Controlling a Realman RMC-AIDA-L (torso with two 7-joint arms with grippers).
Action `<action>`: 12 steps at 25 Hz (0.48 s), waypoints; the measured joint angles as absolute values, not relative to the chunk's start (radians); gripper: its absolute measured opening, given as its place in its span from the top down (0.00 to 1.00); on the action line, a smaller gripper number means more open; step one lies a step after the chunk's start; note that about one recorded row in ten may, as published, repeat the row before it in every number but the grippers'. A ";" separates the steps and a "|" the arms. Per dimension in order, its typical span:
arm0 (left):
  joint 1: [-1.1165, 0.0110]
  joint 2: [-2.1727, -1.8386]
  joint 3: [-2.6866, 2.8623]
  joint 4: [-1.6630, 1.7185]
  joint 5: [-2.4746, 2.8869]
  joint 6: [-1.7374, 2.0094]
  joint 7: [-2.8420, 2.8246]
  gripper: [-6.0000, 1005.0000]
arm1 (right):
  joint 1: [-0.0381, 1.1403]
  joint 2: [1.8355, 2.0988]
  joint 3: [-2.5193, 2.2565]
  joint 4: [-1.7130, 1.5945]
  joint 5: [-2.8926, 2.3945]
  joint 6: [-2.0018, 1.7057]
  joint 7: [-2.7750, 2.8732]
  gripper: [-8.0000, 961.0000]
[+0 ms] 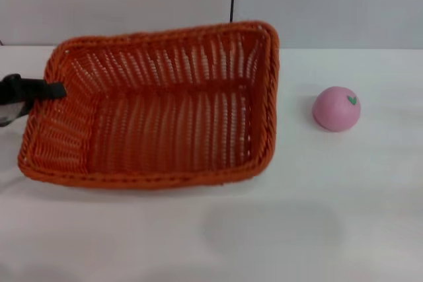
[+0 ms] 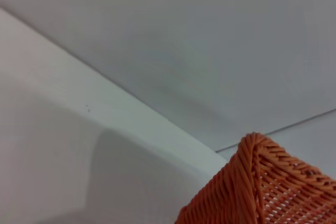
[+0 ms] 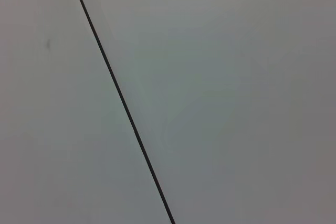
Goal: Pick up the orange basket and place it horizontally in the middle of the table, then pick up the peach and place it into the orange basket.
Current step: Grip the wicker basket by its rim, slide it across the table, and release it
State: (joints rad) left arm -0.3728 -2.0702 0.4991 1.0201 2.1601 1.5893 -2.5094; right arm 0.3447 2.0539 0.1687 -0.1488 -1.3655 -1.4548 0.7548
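One gripper is at work: the left gripper (image 1: 58, 90) reaches in from the left edge of the head view, its black fingers meeting the left short rim of the orange basket (image 1: 158, 107). They appear pinched on that rim, one finger lying over the braid, though the contact itself is partly hidden by the wicker.

Basket is held left of centre just above the table (image 1: 264, 236), skewed: its right far corner swings away toward the wall, and the far side looks lifted, so the floor faces the camera. Judgement: it is held by the end wall so it can be carried or pivoted square, long axis left to right. It is not yet horizontal or centred.

Left wrist view shows only one basket corner (image 2: 254, 182) close by, with bare wall behind; this fits a low, near-level forearm coming in sideways at rim height.

Peach (image 1: 336, 108) rests on the table to the right, well apart from the basket, leaf mark up, untouched.

Right arm: not in the head view; its wrist camera sees only wall panels.
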 joint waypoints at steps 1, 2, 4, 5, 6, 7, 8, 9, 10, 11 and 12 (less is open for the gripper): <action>-0.364 -2.070 0.518 0.997 2.146 1.578 -2.500 0.82 | 0.345 2.054 0.169 -0.149 -1.365 -1.453 0.755 0.39; -0.360 -2.070 0.528 0.991 2.141 1.573 -2.497 0.82 | 0.345 2.054 0.169 -0.149 -1.365 -1.453 0.755 0.39; -0.355 -2.069 0.542 0.985 2.137 1.568 -2.494 0.82 | 0.347 2.053 0.169 -0.149 -1.365 -1.449 0.755 0.39; -0.352 -2.069 0.552 0.983 2.135 1.565 -2.493 0.82 | 0.349 2.053 0.169 -0.149 -1.365 -1.447 0.755 0.39; -0.349 -2.069 0.567 0.982 2.132 1.558 -2.492 0.82 | 0.350 2.053 0.169 -0.149 -1.365 -1.445 0.755 0.39; -0.349 -2.069 0.567 0.982 2.132 1.558 -2.492 0.82 | 0.351 2.053 0.169 -0.149 -1.365 -1.444 0.755 0.39; -0.348 -2.069 0.571 0.982 2.132 1.556 -2.493 0.82 | 0.352 2.053 0.169 -0.149 -1.365 -1.443 0.755 0.40; -0.347 -2.069 0.573 0.982 2.132 1.553 -2.495 0.82 | 0.352 2.053 0.169 -0.149 -1.365 -1.442 0.756 0.40; -0.346 -2.069 0.574 0.981 2.132 1.552 -2.497 0.82 | 0.353 2.052 0.169 -0.149 -1.365 -1.441 0.756 0.40; -0.346 -2.069 0.575 0.981 2.132 1.551 -2.499 0.81 | 0.353 2.052 0.169 -0.149 -1.365 -1.439 0.756 0.40; -0.346 -2.069 0.576 0.981 2.132 1.550 -2.499 0.81 | 0.354 2.052 0.169 -0.149 -1.365 -1.435 0.756 0.40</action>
State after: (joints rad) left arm -0.3460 -2.0692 0.5760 0.9807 2.1317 1.5502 -2.4992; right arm 0.3540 2.0524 0.1687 -0.1488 -1.3654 -1.4351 0.7558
